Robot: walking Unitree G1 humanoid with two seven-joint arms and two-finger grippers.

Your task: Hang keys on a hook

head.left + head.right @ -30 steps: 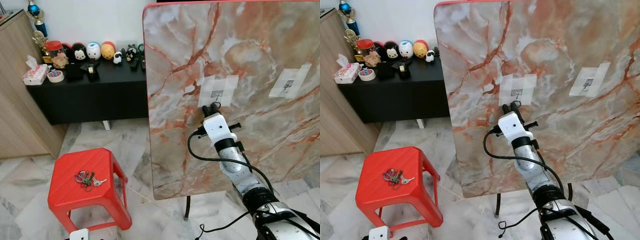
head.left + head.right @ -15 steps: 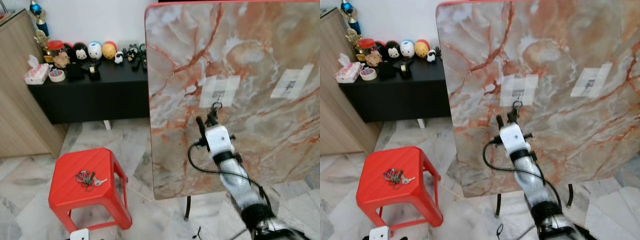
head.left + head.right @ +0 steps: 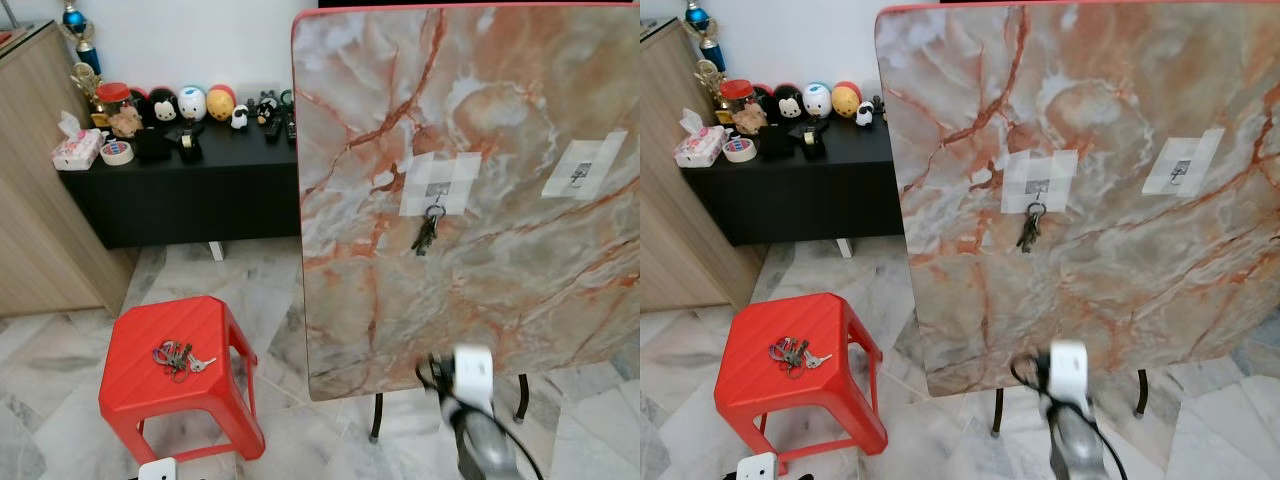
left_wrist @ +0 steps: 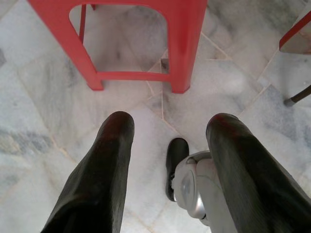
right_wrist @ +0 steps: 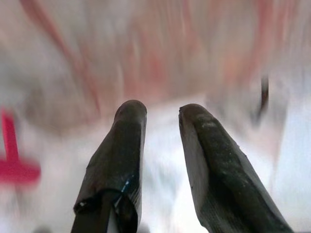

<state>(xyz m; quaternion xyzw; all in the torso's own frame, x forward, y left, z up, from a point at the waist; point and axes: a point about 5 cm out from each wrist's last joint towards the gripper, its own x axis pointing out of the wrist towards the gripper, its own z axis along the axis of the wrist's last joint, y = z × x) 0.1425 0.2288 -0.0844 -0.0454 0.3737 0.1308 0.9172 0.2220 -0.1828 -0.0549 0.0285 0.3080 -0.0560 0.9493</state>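
In the left eye view, 1 bunch of keys point(image 3: 426, 234) is hanging from the hook point(image 3: 434, 190) on the upright marble board point(image 3: 520, 120). The hook is fixed there with pale tape, so the keys are hanging free against the board. A second taped hook point(image 3: 575, 172) to the right is carrying nothing. Another bunch of keys point(image 3: 180, 357) is lying on the red stool point(image 3: 135, 385), probably because it is waiting for its turn. The right arm point(image 3: 468, 395) is low and blurred under the board.

In the right eye view, the black counter point(image 3: 790, 180) by the wall is carrying toys and tape, which have no part in the task.

In the left wrist view, the left claw point(image 4: 167, 145) is hanging with its fingers wide apart over the floor, near the stool legs, holding nothing.

In the right wrist view, the background is blurred; the right claw's fingers are narrowly apart and empty, I judge because the keys are already on the hook.
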